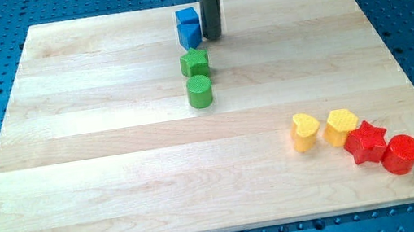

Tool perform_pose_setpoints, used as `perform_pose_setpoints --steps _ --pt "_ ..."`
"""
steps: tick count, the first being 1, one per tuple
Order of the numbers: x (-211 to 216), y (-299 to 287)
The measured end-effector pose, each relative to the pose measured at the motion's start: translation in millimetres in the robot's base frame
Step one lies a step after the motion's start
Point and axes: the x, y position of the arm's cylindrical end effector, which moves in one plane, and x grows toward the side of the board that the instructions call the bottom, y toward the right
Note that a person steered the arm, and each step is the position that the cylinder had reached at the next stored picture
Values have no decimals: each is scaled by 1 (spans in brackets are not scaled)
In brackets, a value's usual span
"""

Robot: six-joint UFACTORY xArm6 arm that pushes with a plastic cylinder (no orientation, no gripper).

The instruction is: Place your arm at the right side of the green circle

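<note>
The green circle (199, 91) is a short upright cylinder with a flat round top, standing on the wooden desk (97, 149) just above the frame's centre — a green star-like block (194, 62) sits just above it. My tip (213, 38) rests at upper centre, just right of two blue blocks (189, 26), up and right of the circle. There is no claw — only the rod.

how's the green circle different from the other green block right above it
The green circle is a round cylinder; the green block above it has a notched, star-like outline. The circle sits nearer the view's bottom, farther from my tip; the star-like block lies closer to the blue blocks. Both share the same green and similar size.
</note>
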Motion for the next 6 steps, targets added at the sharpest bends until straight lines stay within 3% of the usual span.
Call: perform_pose_setpoints --steps 2,3,4,5,6 --pt "-17 -9" --pt "-3 8" --pt "87 71" --pt "144 30" --pt "132 15"
